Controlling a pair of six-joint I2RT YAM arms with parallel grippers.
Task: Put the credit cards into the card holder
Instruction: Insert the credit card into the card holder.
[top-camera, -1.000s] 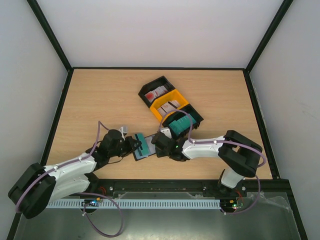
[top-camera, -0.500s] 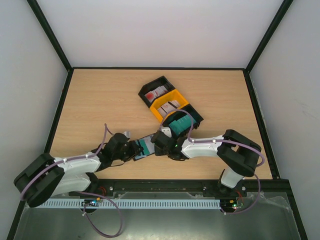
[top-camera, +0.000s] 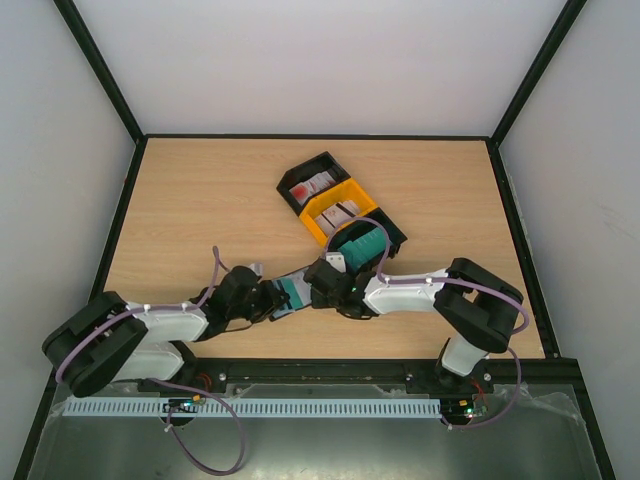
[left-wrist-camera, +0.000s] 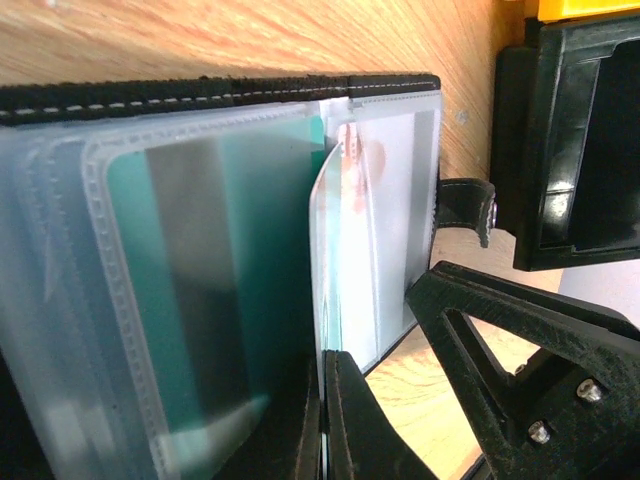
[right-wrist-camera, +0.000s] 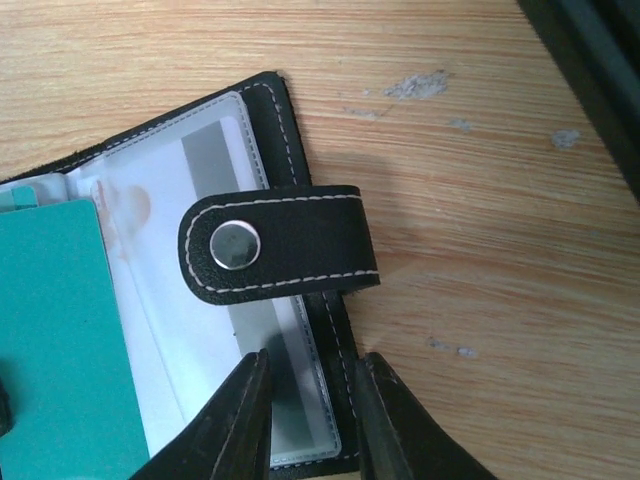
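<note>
The card holder (top-camera: 291, 291) lies open on the table between both grippers. My left gripper (top-camera: 268, 299) (left-wrist-camera: 328, 358) is shut on the edge of one of its clear sleeves, which stands up. A teal credit card (left-wrist-camera: 200, 300) fills the sleeve to the left, and a white card with a red blotch (left-wrist-camera: 378, 200) the one to the right. My right gripper (top-camera: 314, 288) (right-wrist-camera: 312, 360) is open a little, and its jaws straddle the holder's stitched right edge below the snap strap (right-wrist-camera: 272, 246). The teal card (right-wrist-camera: 50, 340) and the blotched card (right-wrist-camera: 135, 215) show there too.
A row of trays stands just behind the holder: a black one (top-camera: 323, 163) with red-blotched cards (top-camera: 304, 188), a yellow one (top-camera: 352, 190) with pale cards, and a black one (top-camera: 395, 236) with teal cards (top-camera: 360, 246). Black frame rails edge the table.
My left arm has swung lower and pushed its gripper rightward at the card holder. The right gripper's jaws have narrowed over the holder's edge. The holder has stayed about where it was.
</note>
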